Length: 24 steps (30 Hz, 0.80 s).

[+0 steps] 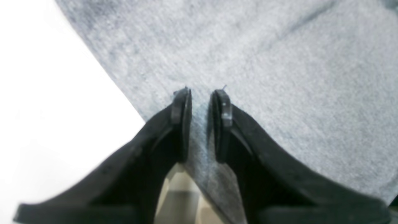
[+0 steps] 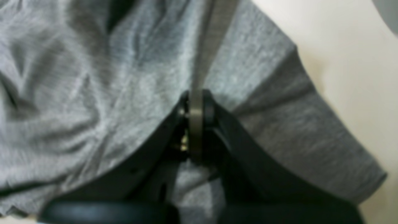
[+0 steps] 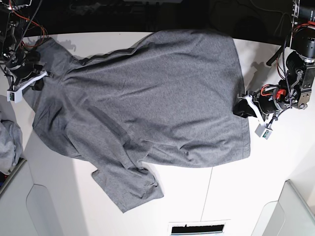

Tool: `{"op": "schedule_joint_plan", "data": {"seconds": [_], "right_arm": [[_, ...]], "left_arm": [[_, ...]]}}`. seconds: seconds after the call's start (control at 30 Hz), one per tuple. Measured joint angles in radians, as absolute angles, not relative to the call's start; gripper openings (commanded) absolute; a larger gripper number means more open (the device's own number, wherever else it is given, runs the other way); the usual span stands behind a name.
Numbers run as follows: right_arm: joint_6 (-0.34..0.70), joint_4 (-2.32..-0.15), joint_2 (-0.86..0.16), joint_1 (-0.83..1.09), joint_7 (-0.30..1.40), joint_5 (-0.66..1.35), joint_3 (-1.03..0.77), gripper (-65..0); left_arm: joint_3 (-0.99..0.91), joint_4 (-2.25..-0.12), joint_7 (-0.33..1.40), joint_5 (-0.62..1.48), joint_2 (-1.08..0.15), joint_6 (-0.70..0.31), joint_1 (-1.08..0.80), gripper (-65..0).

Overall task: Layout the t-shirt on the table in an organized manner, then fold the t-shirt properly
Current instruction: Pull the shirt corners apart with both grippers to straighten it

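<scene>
The heather-grey t-shirt [image 3: 157,98] lies spread across the white table [image 3: 197,196], hem to the right, one sleeve [image 3: 128,189] pointing to the near edge. My left gripper [image 3: 241,105] is at the hem's right edge. In the left wrist view its jaws [image 1: 201,93] stand narrowly apart, pinching a fold of the t-shirt [image 1: 248,46] that runs between the pads. My right gripper [image 3: 37,73] is at the shirt's far-left shoulder. In the right wrist view it [image 2: 196,96] is shut on a taut band of the t-shirt [image 2: 93,93].
A paler bluish-grey cloth bundle [image 3: 7,142] lies at the left edge. Light grey bins sit at the near left [image 3: 29,206] and near right [image 3: 290,211]. A dark slot [image 3: 194,228] is at the near edge, with a thin seam line [image 3: 206,191] above it.
</scene>
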State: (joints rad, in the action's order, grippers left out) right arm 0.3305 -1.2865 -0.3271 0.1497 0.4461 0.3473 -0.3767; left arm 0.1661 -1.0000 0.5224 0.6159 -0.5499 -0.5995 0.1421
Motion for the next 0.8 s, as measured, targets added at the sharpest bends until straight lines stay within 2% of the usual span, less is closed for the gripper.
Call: {"op": "schedule_joint_plan", "data": {"seconds": [0.27, 0.43, 0.6, 0.8], "right_arm": [[0.34, -1.48, -0.307, 0.288, 0.505, 0.369, -0.392, -65.0], [0.336, -1.581, -0.319, 0.241, 0.472, 0.399, -0.428, -65.0], [0.347, -1.517, -0.308, 0.087, 0.476, 0.396, -0.424, -65.0], [0.372, -1.275, -0.316, -0.138, 0.464, 0.389, -0.424, -65.0]], "left_arm": [[0.164, -0.99, 0.587, 0.609, -0.618, -0.58, 0.145, -50.6], [0.167, -1.013, 0.686, 0.744, -0.669, -0.616, 0.131, -50.6], [0.123, -1.142, 0.718, 0.76, -0.684, -0.612, 0.121, -50.6], [0.099, -1.202, 0.637, 0.713, -0.656, -0.579, 0.17, -50.6]]}}
